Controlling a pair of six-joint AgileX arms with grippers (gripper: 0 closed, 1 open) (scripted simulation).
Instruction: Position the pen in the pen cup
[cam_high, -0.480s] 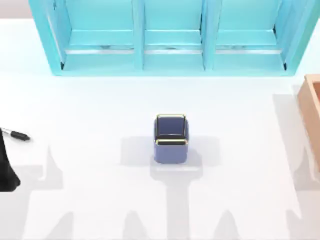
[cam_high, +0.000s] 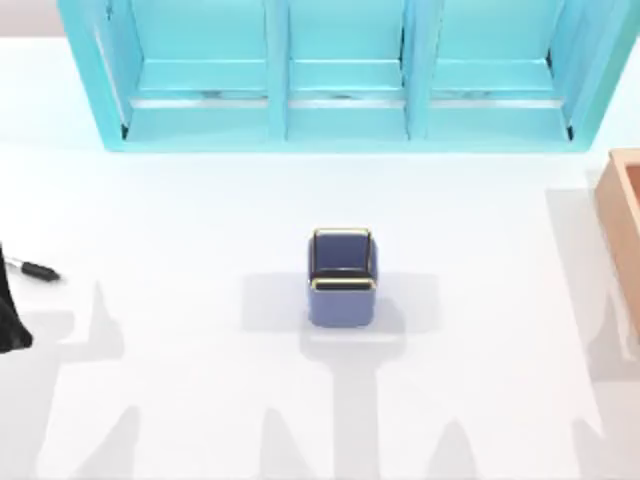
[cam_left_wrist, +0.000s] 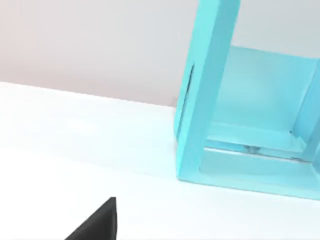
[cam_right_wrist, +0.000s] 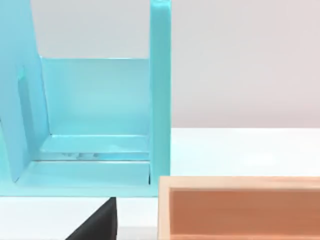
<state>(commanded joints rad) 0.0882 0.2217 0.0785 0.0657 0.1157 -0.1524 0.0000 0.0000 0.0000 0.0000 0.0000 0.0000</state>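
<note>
Left end effector (cam_high: 10, 325) shifted further toward left edge, up nearer pen (cam_high: 34, 269).

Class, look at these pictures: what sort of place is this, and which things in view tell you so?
Probably a simulated desk or stationery workspace: a plain white table holds a pen near its left edge, a pen cup in the middle, and a turquoise shelf unit at the back.

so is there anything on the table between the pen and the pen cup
Nothing visible. The pen lies at the table's left edge beside the left arm, and only bare white table lies between it and the pen cup at the centre. The turquoise shelf and wooden box sit well off that line.
</note>
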